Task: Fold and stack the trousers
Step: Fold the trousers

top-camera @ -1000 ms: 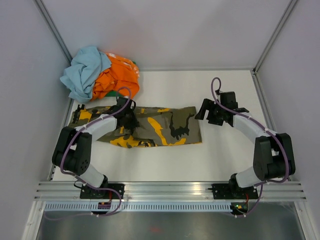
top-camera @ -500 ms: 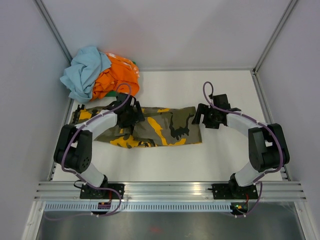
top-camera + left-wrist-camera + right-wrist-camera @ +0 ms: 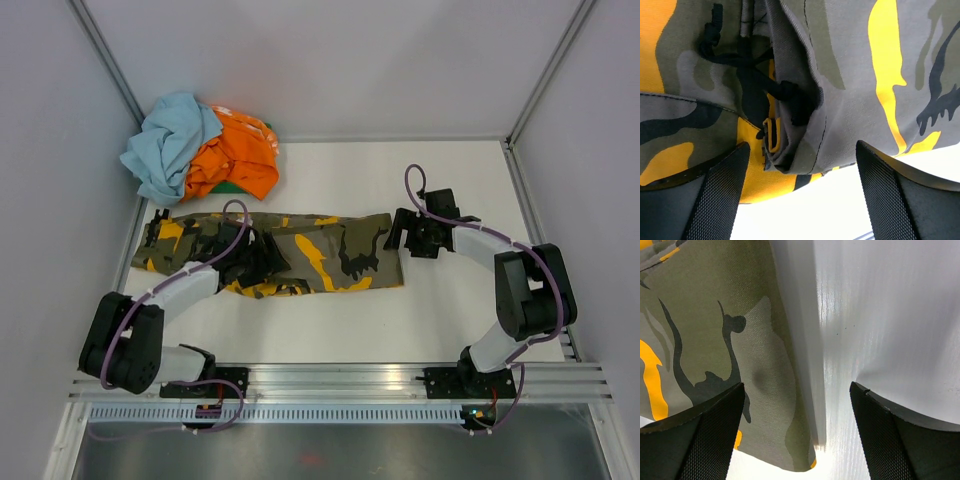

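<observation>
Two pincers, both spread wide, nothing gripped.

Top view: trousers [image 3: 330, 252] lie flat as a long strip on the table [image 3: 450, 320], long axis running left to right, roughly parallel to the near edge. The left end is close to the left wall, below a heap of blue and orange clothes [image 3: 200, 148]. The right end is a straight cut edge. My left pincer [image 3: 250, 258] sits over the strip left of its middle. My right pincer [image 3: 405, 235] is at the right end.

Left wrist view: left pincer [image 3: 800, 155] gapes over a bunched fold with a black cord [image 3: 747, 67] and a yellow tab [image 3: 771, 135].

Right wrist view: right pincer [image 3: 797, 390] straddles the trousers' edge, cloth under one finger [image 3: 715, 435] and bare table under the other.
</observation>
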